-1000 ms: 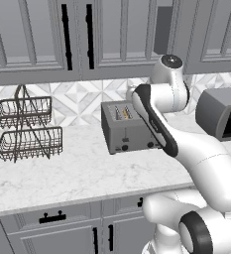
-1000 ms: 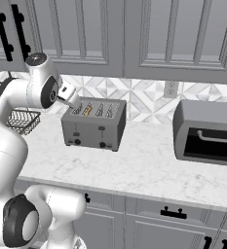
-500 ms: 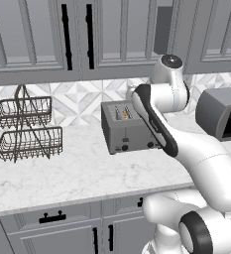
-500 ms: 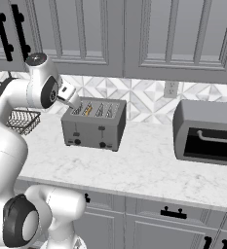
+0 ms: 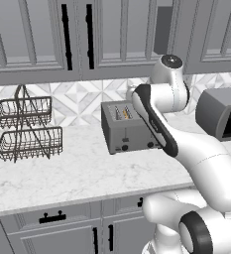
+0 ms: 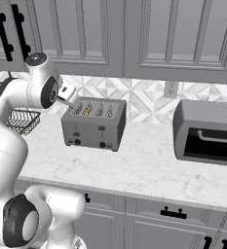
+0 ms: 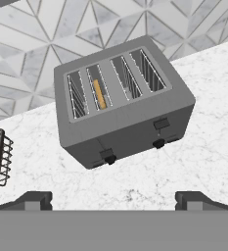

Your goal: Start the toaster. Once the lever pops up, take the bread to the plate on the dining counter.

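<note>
1. Nearest, the gripper [image 7: 113, 198] has its jaws spread wide and grips nothing; it hangs above and in front of the toaster [image 7: 123, 105], exactly where it was a second ago.
2. Beyond it, the toaster sits on the marble worktop [image 7: 203, 147], with the bread [image 7: 100, 94] sunk in the second slot from the left.
3. Nothing has shifted, so the left lever looks yet to pop up.
4. Farther back, tiled backsplash [image 7: 47, 34].
</note>
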Robot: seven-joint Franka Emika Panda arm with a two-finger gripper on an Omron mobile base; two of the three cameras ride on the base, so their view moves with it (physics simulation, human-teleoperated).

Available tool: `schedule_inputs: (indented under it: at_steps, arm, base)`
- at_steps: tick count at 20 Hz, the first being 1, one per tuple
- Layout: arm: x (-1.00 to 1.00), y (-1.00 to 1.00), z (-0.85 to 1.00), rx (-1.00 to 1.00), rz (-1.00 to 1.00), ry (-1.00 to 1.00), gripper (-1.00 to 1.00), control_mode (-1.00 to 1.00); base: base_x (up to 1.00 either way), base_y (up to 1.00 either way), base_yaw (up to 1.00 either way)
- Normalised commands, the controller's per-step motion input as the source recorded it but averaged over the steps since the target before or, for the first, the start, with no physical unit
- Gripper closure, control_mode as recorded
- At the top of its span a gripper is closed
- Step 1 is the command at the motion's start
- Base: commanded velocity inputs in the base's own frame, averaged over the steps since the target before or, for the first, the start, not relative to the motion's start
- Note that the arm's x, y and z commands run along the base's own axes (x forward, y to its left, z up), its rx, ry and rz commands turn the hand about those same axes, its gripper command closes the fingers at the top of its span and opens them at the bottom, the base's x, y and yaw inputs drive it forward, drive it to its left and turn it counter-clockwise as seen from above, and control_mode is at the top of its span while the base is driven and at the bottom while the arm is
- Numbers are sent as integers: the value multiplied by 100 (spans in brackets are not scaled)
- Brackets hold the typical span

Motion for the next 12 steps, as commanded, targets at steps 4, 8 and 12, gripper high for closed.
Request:
schedule_inputs:
  at_steps: [4,8,12]
  arm:
    - [0,0,0,0,0,0,-100,-100]
    - [0,0,0,0,0,0,-100,-100]
    - [0,0,0,0,0,0,-100,-100]
  base:
    - [0,0,0]
    - [0,0,0]
    - [0,0,0]
